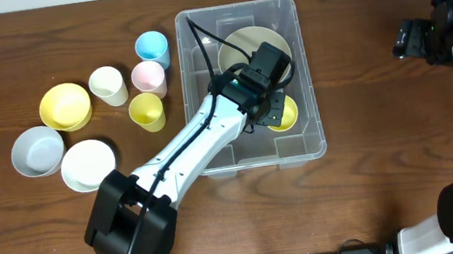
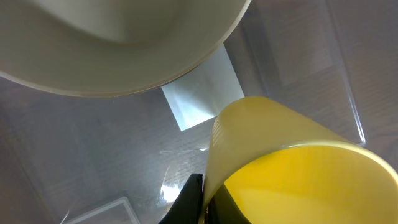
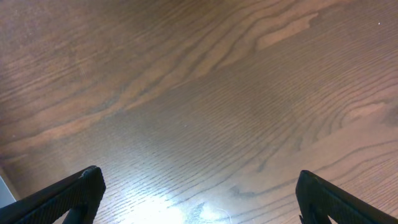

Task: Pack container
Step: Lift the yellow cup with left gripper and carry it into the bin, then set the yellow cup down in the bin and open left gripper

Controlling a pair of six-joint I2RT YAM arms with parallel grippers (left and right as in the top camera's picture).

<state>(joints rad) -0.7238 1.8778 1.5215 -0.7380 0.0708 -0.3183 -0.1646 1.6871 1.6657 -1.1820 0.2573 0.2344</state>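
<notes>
- Container [image 1: 293, 22] of clear plastic sits mid-bench [image 1: 391, 175], with a beige bowl [image 1: 238, 46] in its far half.
- Your left tool [image 1: 274, 110] is down inside the container, pinched tight on the wall of a yellow cup [image 1: 285, 115] in the near right part.
- Seen from your left wrist, one dark finger [image 2: 191, 200] presses the outside of that cup [image 2: 292, 174], which tilts with its mouth toward the camera. Past it the white label [image 2: 202, 93] shows on the container's base [image 2: 93, 155], and the bowl [image 2: 112, 43] fills the top of the view. You cannot tell whether the cup touches the base.
- Your right tool [image 1: 414, 36] hangs over bare bench [image 3: 199, 93], well right of the container. Its jaws are spread wide [image 3: 199, 199] with nothing between them.
- Left of the container, a blue cup [image 1: 151, 47], pink cup [image 1: 149, 77], white cup [image 1: 107, 85] and second yellow cup [image 1: 146, 111] cluster close together.
- Farther left stand a yellow bowl [image 1: 64, 106] and two white bowls [image 1: 37, 151] [image 1: 88, 164].
</notes>
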